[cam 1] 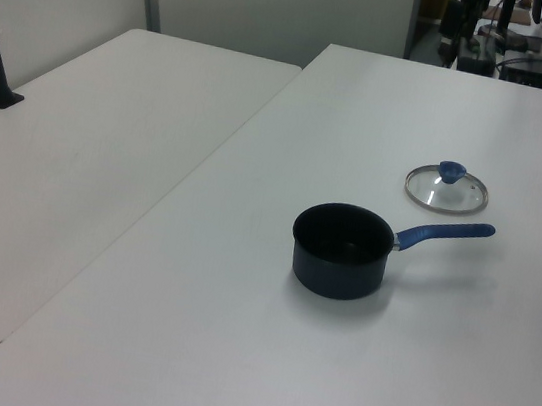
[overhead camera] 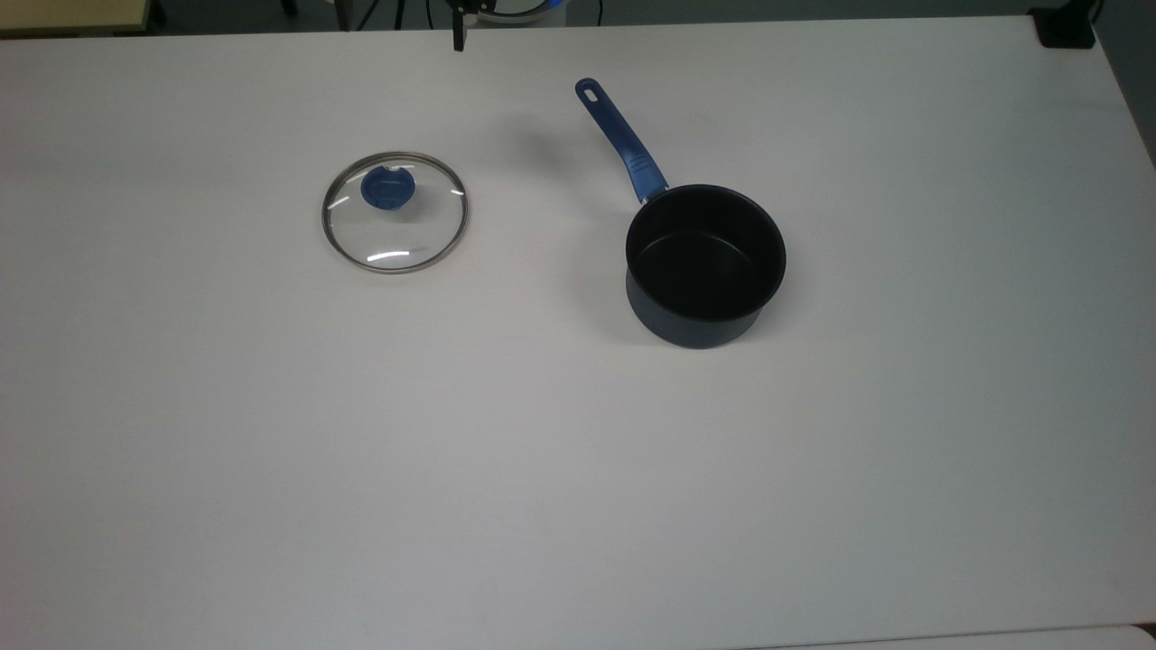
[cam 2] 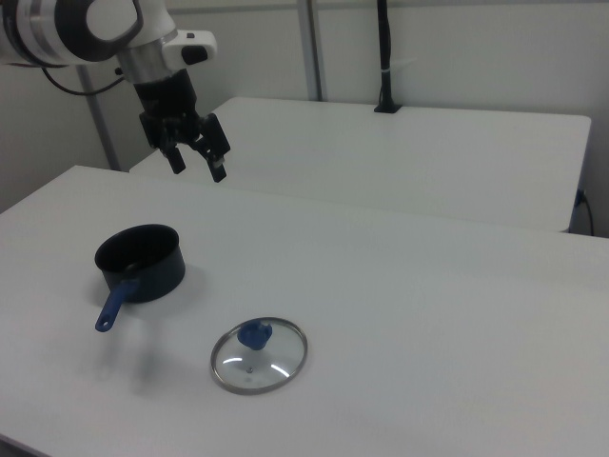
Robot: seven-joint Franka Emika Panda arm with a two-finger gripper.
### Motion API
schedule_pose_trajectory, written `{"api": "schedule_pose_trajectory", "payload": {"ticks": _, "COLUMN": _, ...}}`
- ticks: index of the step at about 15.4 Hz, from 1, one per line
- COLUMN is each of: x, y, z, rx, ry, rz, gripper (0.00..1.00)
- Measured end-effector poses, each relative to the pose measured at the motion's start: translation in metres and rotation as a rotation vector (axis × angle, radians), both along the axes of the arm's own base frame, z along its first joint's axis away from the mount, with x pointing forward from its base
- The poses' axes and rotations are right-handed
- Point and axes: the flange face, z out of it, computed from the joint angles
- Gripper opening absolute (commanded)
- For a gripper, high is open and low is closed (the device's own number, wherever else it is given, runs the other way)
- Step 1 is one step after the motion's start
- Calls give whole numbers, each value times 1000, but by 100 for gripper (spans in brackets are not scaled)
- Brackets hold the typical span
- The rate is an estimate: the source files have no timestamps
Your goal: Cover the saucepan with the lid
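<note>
While hanging high above the table (cam 2: 428, 286) in the right view, gripper (cam 2: 197, 160) spread open, fingers apart, nothing held. Lid (cam 2: 259, 355) well below and off to the right view's right of the gripper, flat on the table, knob up. Saucepan (cam 2: 141, 262) below the gripper, slightly to the right view's left, nearer to it than the lid is; upright, mouth open, no contents visible, handle (cam 2: 115, 305) pointing toward the camera in the right view. Lid and saucepan well apart, not touching; in the top view lid (overhead camera: 395, 212) at the top view's left of saucepan (overhead camera: 705, 264).

Handling, as a judgement: glass disc with steel rim, so stiff, fairly light, smooth and slippery on the flat, breakable if dropped or knocked on the pan rim. Rim lying flush on the table, hard to get under. Best hold by far: blue knob (overhead camera: 388, 189), pinched from above across its sides. Knob small and likely rounded, so a centred, firm pinch needed or the disc will swing. Knob looks off-centre toward the far edge in the top view, probably just perspective. Saucepan likely heavier, rigid, should stay put when the lid lands; gentle set-down still wise, level with the rim.

Count: one lid, one knob on it, one saucepan, one handle, one gripper with two fingers. Second table (cam 1: 86, 157) alongside in the left view. Nothing done yet on the task; lid untouched.
</note>
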Motion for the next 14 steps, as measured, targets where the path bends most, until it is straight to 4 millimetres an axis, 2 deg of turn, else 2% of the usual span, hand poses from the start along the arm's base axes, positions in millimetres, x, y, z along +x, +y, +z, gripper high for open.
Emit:
{"api": "schedule_pose_trajectory", "payload": {"ticks": 3, "x": -8, "y": -4, "z": -12, "rx": -4, "ry": 97, "rz": 103, "gripper": 100}}
{"api": "schedule_pose_trajectory", "payload": {"ticks": 5, "x": -14, "y": -12, "z": -34, "rx": -6, "ry": 177, "rz": 140, "gripper": 100}}
{"api": "schedule_pose_trajectory", "payload": {"ticks": 7, "x": -17, "y": -29, "z": -68, "rx": -44, "ry": 237, "rz": 131, "gripper": 100}}
{"api": "schedule_pose_trajectory", "payload": {"ticks": 10, "x": -10, "y": -51, "z": -123, "rx": -70, "ry": 179, "rz": 53, "gripper": 100}}
{"api": "schedule_pose_trajectory", "payload": {"ticks": 14, "x": -10, "y": -54, "z": -196, "rx": -65, "ry": 150, "rz": -5, "gripper": 100}}
